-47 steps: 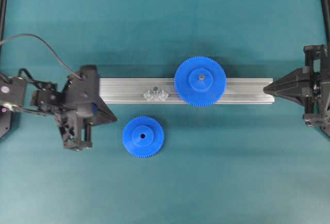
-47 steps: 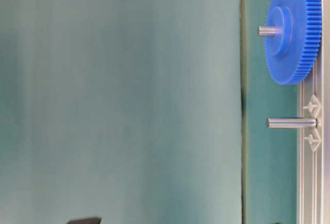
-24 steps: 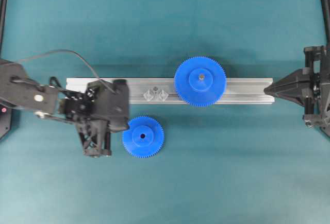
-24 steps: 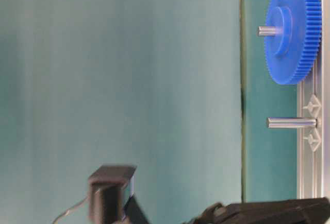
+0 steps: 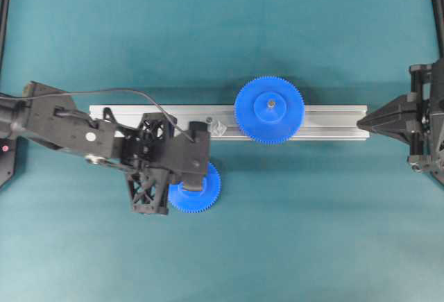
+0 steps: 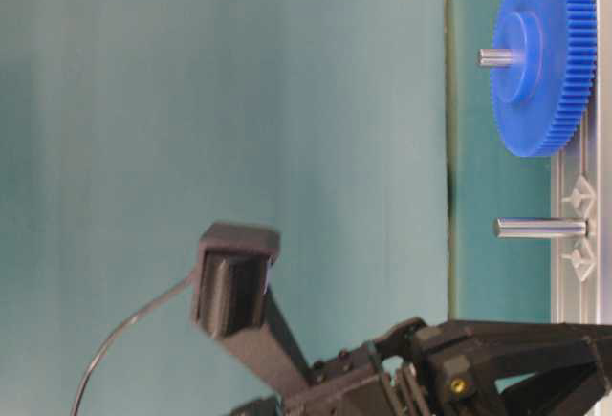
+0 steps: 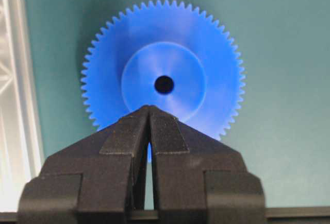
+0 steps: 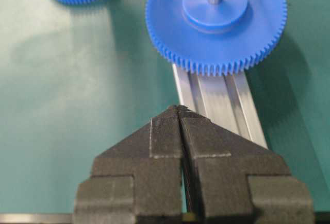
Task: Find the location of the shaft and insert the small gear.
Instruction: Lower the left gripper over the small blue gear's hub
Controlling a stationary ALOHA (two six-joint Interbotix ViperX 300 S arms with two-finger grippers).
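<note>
small gear (image 7: 163, 78): flat on the teal counter (image 5: 312, 232), just beside the rail (image 5: 326, 123), hole up.
handling: likely light, rigid, slick plastic; take the raised hub or pinch across the toothed rim.
left end effector (image 7: 149, 109): fingers pressed together, empty, over the gear's near edge.
right end effector (image 8: 179, 109): pressed together, empty.
shaft (image 6: 540, 228): bare, upright on the rail.

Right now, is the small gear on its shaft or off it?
Off. The small gear lies flat on the mat beside the rail, its centre hole empty, while the shaft stands bare.
</note>
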